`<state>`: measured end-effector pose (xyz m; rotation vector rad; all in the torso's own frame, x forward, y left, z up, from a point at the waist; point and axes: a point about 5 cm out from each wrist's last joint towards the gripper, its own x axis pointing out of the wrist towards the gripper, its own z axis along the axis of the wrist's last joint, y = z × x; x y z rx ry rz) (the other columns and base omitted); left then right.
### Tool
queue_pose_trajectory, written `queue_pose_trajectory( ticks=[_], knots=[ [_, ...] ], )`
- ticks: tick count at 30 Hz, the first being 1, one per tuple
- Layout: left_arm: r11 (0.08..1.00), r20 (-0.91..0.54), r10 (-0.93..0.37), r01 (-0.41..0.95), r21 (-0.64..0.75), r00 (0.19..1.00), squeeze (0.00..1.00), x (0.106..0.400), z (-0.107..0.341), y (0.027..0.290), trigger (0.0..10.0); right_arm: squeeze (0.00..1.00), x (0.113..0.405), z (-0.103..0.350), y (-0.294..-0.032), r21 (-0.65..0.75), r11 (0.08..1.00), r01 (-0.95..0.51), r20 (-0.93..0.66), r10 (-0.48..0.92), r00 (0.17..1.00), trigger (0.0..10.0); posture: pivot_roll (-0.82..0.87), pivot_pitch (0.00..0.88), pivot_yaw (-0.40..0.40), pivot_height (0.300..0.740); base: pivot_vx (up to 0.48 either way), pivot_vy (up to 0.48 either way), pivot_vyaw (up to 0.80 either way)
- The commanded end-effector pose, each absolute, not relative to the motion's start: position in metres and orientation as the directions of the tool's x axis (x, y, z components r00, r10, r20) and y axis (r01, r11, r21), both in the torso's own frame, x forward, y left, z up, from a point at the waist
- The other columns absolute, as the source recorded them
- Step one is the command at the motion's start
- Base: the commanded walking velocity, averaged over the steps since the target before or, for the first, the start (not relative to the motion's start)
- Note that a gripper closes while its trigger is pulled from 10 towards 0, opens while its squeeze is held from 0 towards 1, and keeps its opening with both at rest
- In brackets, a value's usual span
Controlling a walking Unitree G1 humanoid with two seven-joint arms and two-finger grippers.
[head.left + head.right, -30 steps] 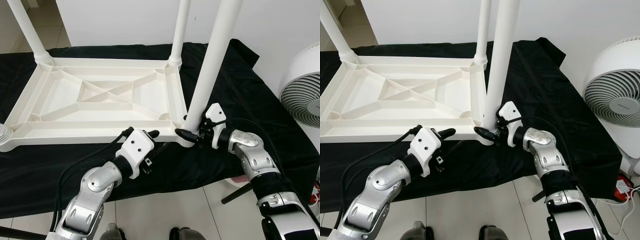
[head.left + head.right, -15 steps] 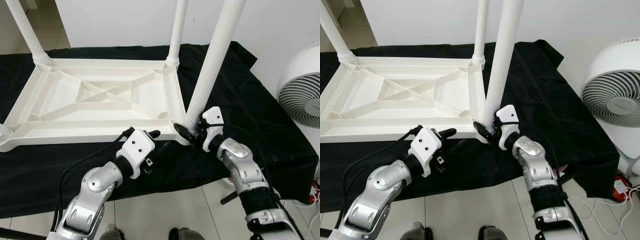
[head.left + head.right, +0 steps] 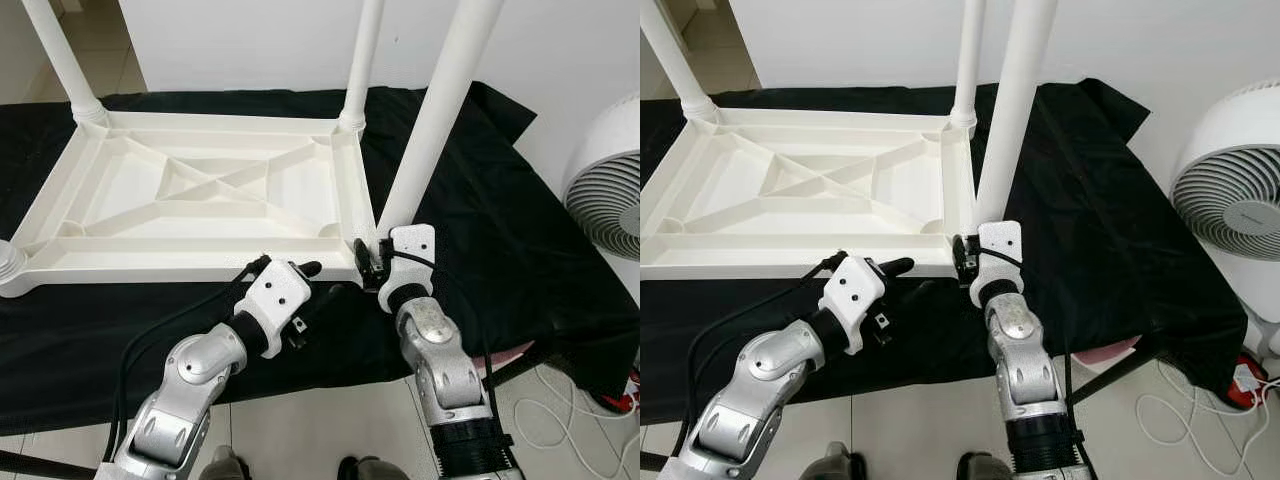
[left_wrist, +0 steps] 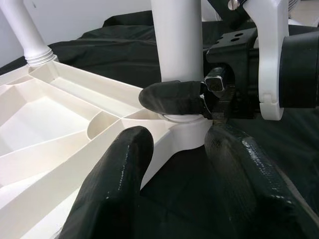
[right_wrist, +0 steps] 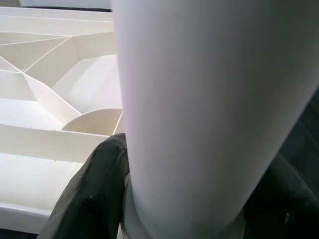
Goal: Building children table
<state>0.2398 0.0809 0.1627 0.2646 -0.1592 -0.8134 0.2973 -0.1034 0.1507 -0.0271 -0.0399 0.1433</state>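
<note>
Pinching the table leg [image 3: 432, 120] at its base — right claw [image 3: 372, 262], left claw [image 4: 184, 174] spread beside upturned tabletop [image 3: 190, 195].

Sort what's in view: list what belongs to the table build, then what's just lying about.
Part of the job:
upturned white tabletop
near-right table leg, clamped at its base by the right gripper
left gripper, open beside that corner

Lying about:
white fan
black cloth
</note>
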Motion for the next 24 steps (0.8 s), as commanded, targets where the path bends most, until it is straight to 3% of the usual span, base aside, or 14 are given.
queue_pose_trajectory(
  ticks=[1, 2, 3, 8, 12, 13, 14, 15, 16, 20, 24],
  knots=[
    [0.653, 0.042, -0.74, 0.701, 0.286, 0.672, 0.0, 0.239, 0.161, 0.078, 10.0, 0.45, 0.297, 0.16, -0.114, -0.013, 0.997, -0.081, 0.066, 0.082, 0.994, 10.0, -0.01, 0.079, -0.016, 0.74, 0.0, 0.0, 0.0],
    [0.652, 0.042, -0.741, 0.702, 0.286, 0.671, 0.0, 0.239, 0.161, 0.078, 10.0, 0.45, 0.297, 0.161, -0.115, -0.011, 0.997, -0.075, 0.064, 0.076, 0.995, 10.0, -0.01, 0.079, -0.016, 0.74, 0.0, 0.0, 0.0],
    [0.651, 0.042, -0.742, 0.703, 0.286, 0.67, 0.0, 0.239, 0.161, 0.077, 10.0, 1.0, 0.297, 0.162, -0.114, -0.008, 0.996, -0.091, 0.072, 0.091, 0.993, 10.0, -0.01, 0.077, -0.017, 0.74, 0.0, 0.0, 0.0],
    [0.652, 0.044, -0.741, 0.702, 0.287, 0.67, 0.0, 0.241, 0.161, 0.077, 10.0, 1.0, 0.297, 0.165, -0.115, -0.007, 0.994, -0.107, 0.088, 0.107, 0.99, 10.0, -0.01, 0.075, -0.018, 0.74, 0.0, 0.0, 0.0],
    [0.654, 0.049, -0.74, 0.7, 0.288, 0.671, 0.0, 0.241, 0.162, 0.077, 10.0, 1.0, 0.299, 0.166, -0.117, -0.004, 0.97, -0.244, 0.085, 0.244, 0.966, 10.0, -0.01, 0.075, -0.02, 0.74, 0.0, 0.0, 0.0],
    [0.654, 0.05, -0.74, 0.7, 0.288, 0.671, 0.0, 0.24, 0.162, 0.077, 10.0, 0.66, 0.3, 0.166, -0.119, -0.01, 0.954, -0.301, 0.076, 0.301, 0.951, 10.0, -0.01, 0.075, -0.02, 0.74, 0.0, 0.0, 0.0],
    [0.654, 0.05, -0.74, 0.7, 0.288, 0.671, 0.0, 0.24, 0.162, 0.077, 10.0, 0.66, 0.3, 0.166, -0.119, -0.01, 0.954, -0.301, 0.076, 0.301, 0.951, 10.0, -0.01, 0.075, -0.02, 0.74, 0.0, 0.0, 0.0],
    [0.654, 0.05, -0.74, 0.7, 0.287, 0.671, 0.0, 0.24, 0.162, 0.077, 10.0, 0.05, 0.303, 0.166, -0.122, -0.038, 0.936, -0.349, 0.077, 0.351, 0.933, 10.0, -0.01, 0.076, -0.02, 0.74, 0.0, 0.0, 0.0],
    [0.655, 0.05, -0.739, 0.7, 0.286, 0.671, 0.0, 0.241, 0.162, 0.077, 10.0, 0.0, 0.304, 0.165, -0.123, -0.034, 0.923, -0.384, 0.07, 0.385, 0.92, 10.0, -0.01, 0.075, -0.019, 0.74, 0.0, 0.0, 0.0],
    [0.655, 0.049, -0.739, 0.7, 0.286, 0.672, 0.0, 0.241, 0.162, 0.077, 10.0, 0.0, 0.304, 0.165, -0.123, -0.017, 0.906, -0.422, 0.057, 0.423, 0.904, 10.0, -0.01, 0.075, -0.019, 0.74, 0.0, 0.0, 0.0],
    [0.653, 0.05, -0.741, 0.7, 0.289, 0.67, 0.0, 0.241, 0.162, 0.076, 10.0, 0.0, 0.309, 0.164, -0.129, -0.15, 0.775, -0.614, 0.042, 0.625, 0.779, 10.0, -0.01, 0.074, -0.014, 0.74, 0.0, 0.0, 0.0]
  ],
)
